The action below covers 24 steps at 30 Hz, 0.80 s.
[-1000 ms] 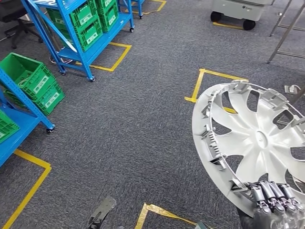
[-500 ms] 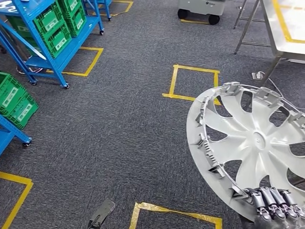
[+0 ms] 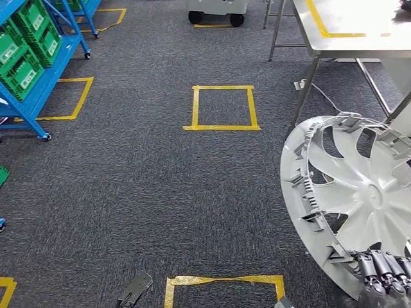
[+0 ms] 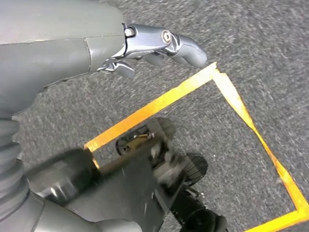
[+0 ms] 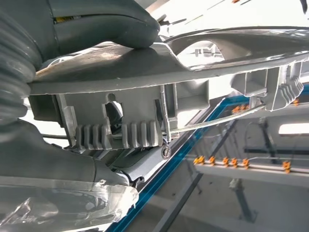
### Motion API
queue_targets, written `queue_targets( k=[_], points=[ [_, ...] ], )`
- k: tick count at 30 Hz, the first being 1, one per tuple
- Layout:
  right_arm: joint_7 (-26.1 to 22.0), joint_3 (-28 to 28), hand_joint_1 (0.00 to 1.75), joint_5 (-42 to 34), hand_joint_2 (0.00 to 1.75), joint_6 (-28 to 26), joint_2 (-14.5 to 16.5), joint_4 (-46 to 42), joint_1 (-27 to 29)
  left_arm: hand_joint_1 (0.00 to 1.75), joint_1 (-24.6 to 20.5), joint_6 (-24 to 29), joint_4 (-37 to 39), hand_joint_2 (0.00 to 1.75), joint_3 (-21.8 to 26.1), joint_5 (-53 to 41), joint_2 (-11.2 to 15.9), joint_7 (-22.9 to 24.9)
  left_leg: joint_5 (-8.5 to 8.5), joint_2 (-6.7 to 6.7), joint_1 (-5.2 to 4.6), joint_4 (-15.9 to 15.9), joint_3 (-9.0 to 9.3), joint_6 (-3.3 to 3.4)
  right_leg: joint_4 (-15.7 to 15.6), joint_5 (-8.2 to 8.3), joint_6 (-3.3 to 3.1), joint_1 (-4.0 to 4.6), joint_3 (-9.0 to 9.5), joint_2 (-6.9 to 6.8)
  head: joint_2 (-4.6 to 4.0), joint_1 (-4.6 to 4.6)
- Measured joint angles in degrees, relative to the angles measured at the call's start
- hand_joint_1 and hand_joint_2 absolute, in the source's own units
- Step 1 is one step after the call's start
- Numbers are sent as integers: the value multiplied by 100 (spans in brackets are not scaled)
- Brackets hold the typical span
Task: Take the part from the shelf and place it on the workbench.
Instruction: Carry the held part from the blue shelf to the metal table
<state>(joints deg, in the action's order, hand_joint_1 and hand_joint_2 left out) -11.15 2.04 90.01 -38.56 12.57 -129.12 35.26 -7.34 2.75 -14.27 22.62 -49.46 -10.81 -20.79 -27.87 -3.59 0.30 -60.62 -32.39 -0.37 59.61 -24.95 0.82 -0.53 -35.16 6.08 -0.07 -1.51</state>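
Gripping part (image 3: 361,192), right hand (image 3: 383,273) cropped

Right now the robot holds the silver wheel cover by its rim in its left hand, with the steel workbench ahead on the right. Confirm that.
Not quite: the hand is wrong. The head view shows the right hand gripping the silver wheel cover by its rim; the left hand holds nothing in the left wrist view. The steel workbench is ahead on the right, as you said.

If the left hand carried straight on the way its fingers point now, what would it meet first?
Probably the grey carpet. The left hand holds nothing, fingers extended above the floor near a yellow tape square; nothing else shows ahead, though depth is unclear.
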Motion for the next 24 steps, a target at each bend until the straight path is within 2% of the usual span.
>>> queue_targets(
  k=[1,2,4,5,6,8,9,10,11,12,14,15,16,17,19,20,21,22,23,24],
  points=[
    [1,-1,175,1,175,0,0,-3,-1,0,-1,-1,0,175,0,-1,8,0,59,-120,2,235,98,5,3,13,28,-6,-26,61,0,-3],
    [2,-3,175,1,175,0,0,-5,1,0,0,-1,0,175,1,-1,14,1,61,-180,0,343,135,4,-3,33,66,-16,-54,123,0,-3],
    [2,-5,175,2,175,0,0,-8,23,0,-2,-3,0,175,1,-2,14,1,85,-71,-3,391,146,22,-28,73,143,-42,-114,203,0,-4],
    [3,-6,175,1,175,0,0,-9,36,0,-6,-4,0,175,2,-2,13,1,105,-2,1,412,154,51,18,45,173,-37,-155,102,0,-11],
    [5,-6,175,1,175,0,0,-10,41,0,-9,-5,0,175,2,-2,10,0,120,77,7,433,163,78,165,-53,199,-27,-236,-66,0,-26],
    [14,-5,175,0,175,0,0,-12,29,0,4,-11,0,175,2,-2,11,1,123,249,3,445,172,109,800,-421,245,-12,-525,-450,0,-44],
    [20,-5,175,1,175,0,0,-12,21,0,15,-14,0,175,3,-2,15,3,120,339,-2,444,173,113,1177,-601,269,-17,-693,-530,0,-46],
    [29,-5,175,1,175,0,0,-12,18,0,23,-16,0,175,3,-2,18,8,117,428,-4,443,173,114,1449,-701,287,-23,-806,-563,0,-44],
    [40,-5,175,1,175,0,0,-12,18,0,24,-18,0,175,4,-2,19,15,112,510,-4,441,176,110,1526,-696,302,-29,-817,-580,0,-45],
    [54,-6,175,1,175,0,0,-12,20,0,20,-18,0,175,4,-2,17,25,105,587,-3,441,184,101,1369,-589,312,-36,-705,-604,0,-45],
    [80,-6,175,-1,175,0,0,-12,16,0,10,-19,0,175,4,-1,10,42,75,716,-5,437,218,61,603,-290,322,-39,-239,-766,0,-46],
    [93,-7,175,-1,175,0,0,-13,12,0,6,-19,0,175,5,2,8,48,55,768,-19,424,234,31,260,-188,302,-37,-32,-846,0,-42],
    [112,-8,175,-1,175,0,1,-14,8,0,3,-18,0,175,6,8,8,49,41,811,-32,415,247,0,56,-146,268,-30,90,-897,0,-38],
    [132,-11,175,-2,175,0,2,-16,4,0,1,-16,0,175,8,19,10,50,35,849,-45,409,256,-28,-2,-153,223,-16,121,-899,0,-33],
    [178,-22,175,-3,175,0,11,-20,13,0,-4,-9,0,175,14,40,1,50,27,927,-40,411,266,-81,7,-131,129,-5,97,-779,0,-27],
    [197,-29,175,-2,175,0,18,-21,21,0,-10,-5,0,175,16,47,-6,50,-11,892,-27,384,259,-110,2,-121,90,-7,88,-725,0,-23],
    [218,-36,175,-1,175,0,26,-23,28,0,-16,-3,0,175,17,51,-14,48,-109,801,-16,268,212,-133,-9,-107,51,-13,82,-674,0,-17],
    [239,-41,175,-1,175,0,32,-25,31,0,-20,-1,0,175,20,56,-20,46,-269,674,-7,24,104,-151,-20,-92,16,-21,78,-622,0,-8],
    [260,-47,175,0,175,0,38,-26,33,0,-16,1,0,175,22,60,-22,45,-463,534,-1,-342,-64,-156,-23,-83,-8,-19,68,-568,0,1],
    [279,-52,175,1,175,0,42,-26,32,0,-4,2,0,175,27,64,-24,44,-648,450,-1,-760,-268,-152,-23,-75,-26,-12,57,-507,0,6]
  ],
)
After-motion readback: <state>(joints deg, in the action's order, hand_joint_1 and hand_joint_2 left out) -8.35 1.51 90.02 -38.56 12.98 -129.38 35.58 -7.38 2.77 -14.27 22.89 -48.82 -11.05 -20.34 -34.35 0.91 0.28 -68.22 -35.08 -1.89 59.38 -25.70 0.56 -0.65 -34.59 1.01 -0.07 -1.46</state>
